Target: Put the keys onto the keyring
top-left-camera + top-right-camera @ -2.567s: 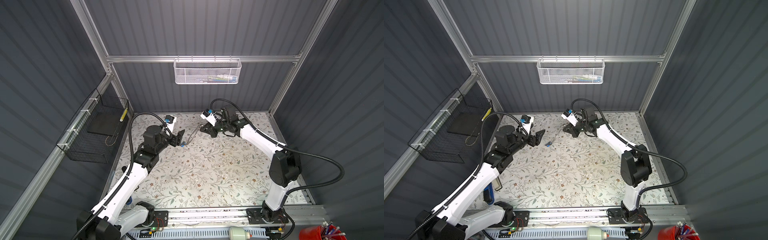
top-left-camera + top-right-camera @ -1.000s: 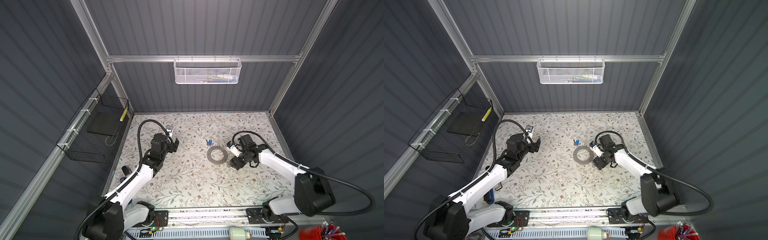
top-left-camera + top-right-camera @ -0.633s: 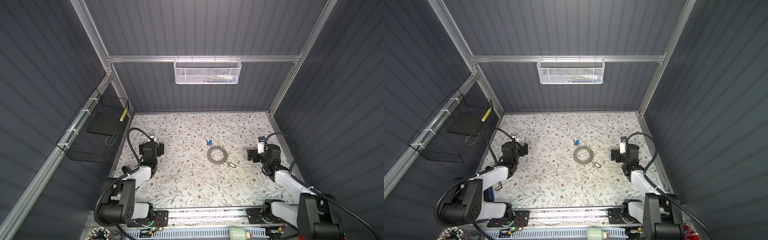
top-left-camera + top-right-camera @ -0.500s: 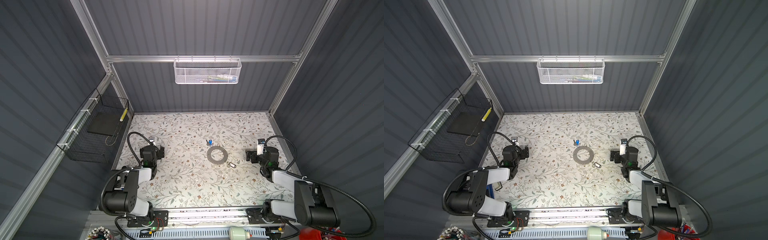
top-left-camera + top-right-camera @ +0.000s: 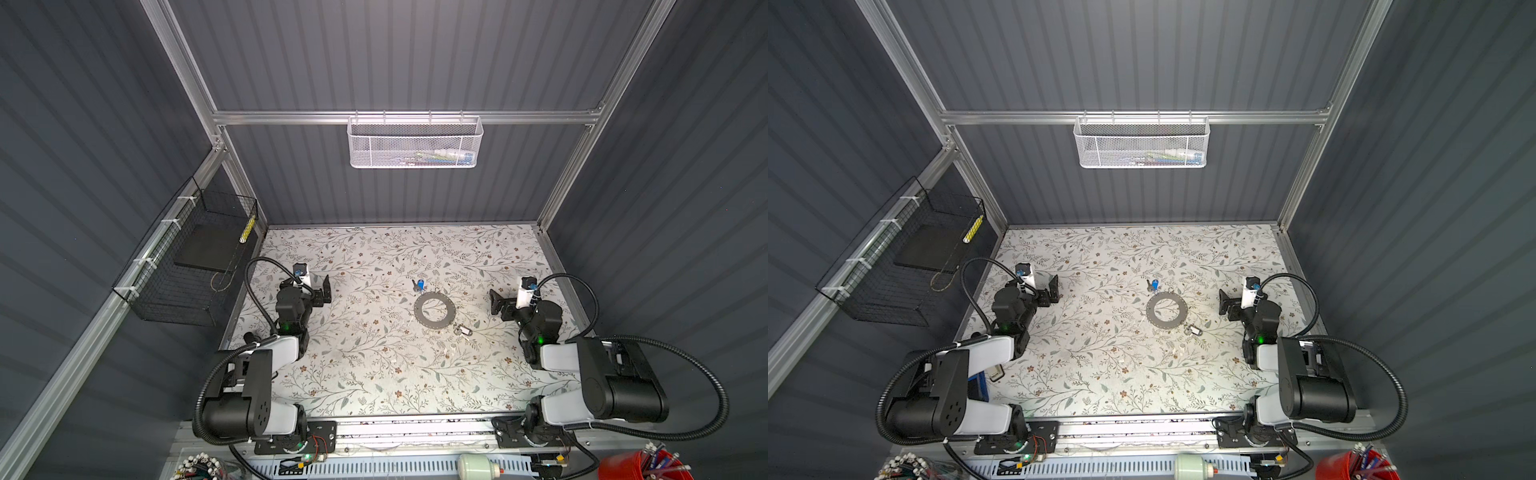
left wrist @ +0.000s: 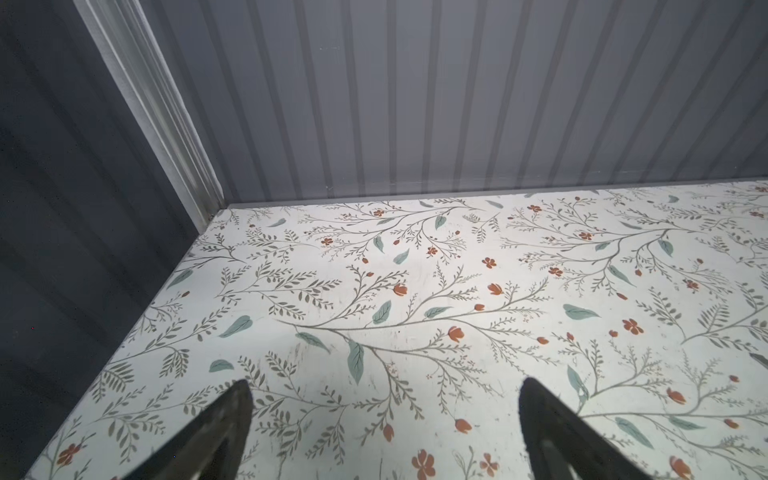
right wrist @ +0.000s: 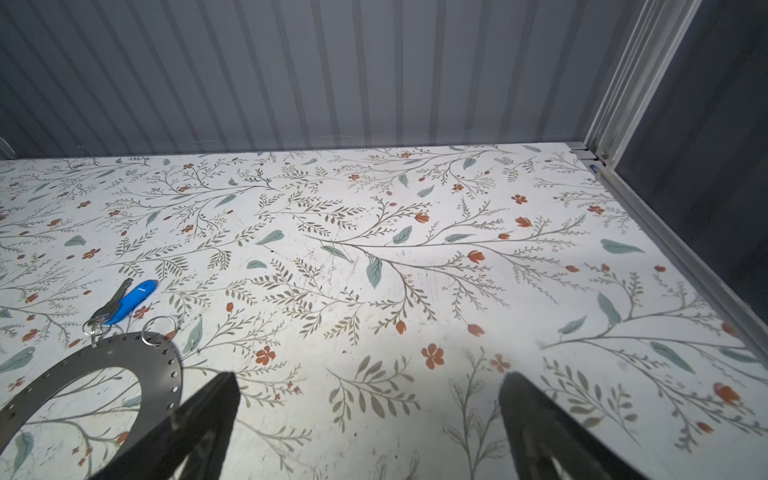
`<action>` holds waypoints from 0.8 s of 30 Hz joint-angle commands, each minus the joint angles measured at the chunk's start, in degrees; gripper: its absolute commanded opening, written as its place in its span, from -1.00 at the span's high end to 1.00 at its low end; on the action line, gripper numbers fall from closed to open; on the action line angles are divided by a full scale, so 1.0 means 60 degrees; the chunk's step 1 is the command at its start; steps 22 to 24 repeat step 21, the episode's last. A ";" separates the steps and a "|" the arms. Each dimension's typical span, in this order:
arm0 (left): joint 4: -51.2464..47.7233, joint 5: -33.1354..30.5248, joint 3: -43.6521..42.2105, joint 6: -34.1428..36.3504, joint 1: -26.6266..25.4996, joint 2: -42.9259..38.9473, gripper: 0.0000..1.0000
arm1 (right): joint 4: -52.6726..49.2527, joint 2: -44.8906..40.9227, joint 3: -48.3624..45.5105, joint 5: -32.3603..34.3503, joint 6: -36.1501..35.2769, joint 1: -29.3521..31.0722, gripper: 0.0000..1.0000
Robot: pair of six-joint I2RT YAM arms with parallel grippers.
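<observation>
The keyring (image 5: 434,311) is a wide flat grey metal ring with small holes, lying on the floral table in both top views (image 5: 1166,310); its edge shows in the right wrist view (image 7: 104,351). At its far rim lies a grey key (image 7: 112,301) beside a blue tag (image 7: 133,301), with small split rings (image 7: 158,328) there. At its near right rim lies a small silvery piece with a dark tag (image 5: 461,331). My left gripper (image 5: 320,291) (image 6: 386,386) hangs open and empty at the left. My right gripper (image 5: 498,305) (image 7: 370,378) is open and empty, right of the keyring.
A white mesh basket (image 5: 415,141) hangs on the back wall and a black wire basket (image 5: 195,266) on the left wall. Aluminium posts stand at the back corners. Both arms are folded back near the front rail. A red bucket (image 5: 631,465) sits at front right.
Both arms have drawn back from the middle to the table's sides and folded low. Both grippers have opened wider. The keyring and keys now lie on the table, no longer held up between the grippers.
</observation>
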 commanded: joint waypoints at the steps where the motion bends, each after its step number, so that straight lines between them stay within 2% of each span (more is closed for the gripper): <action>1: 0.1469 -0.0108 -0.0465 -0.0129 0.0036 0.1571 -0.99 | 0.0143 0.0091 0.0374 -0.0122 0.0071 0.0010 -0.98; 4: 0.2380 -0.0073 -0.0320 -0.0120 0.0036 0.2638 -1.00 | -0.0573 -0.0103 0.0559 0.0027 0.0063 0.0009 -0.98; 6: 0.1039 -0.0254 0.0001 -0.0184 0.0036 0.2302 -0.99 | 0.0018 0.0094 0.0432 0.0017 0.0089 0.0026 -0.98; 8: 0.1249 0.0047 0.0119 -0.0040 0.0036 0.2537 -0.99 | -0.0457 -0.0017 0.0587 -0.0143 0.0004 0.0026 -0.98; 10: 0.0396 0.0046 0.0407 -0.0024 0.0036 0.2397 -0.99 | -0.0488 0.0021 0.0611 -0.0171 -0.0004 0.0026 -0.98; 24: -0.0182 0.0037 0.0867 -0.0087 0.0036 0.2573 -0.99 | -0.0283 0.0035 0.0534 -0.0178 -0.0006 0.0030 -0.98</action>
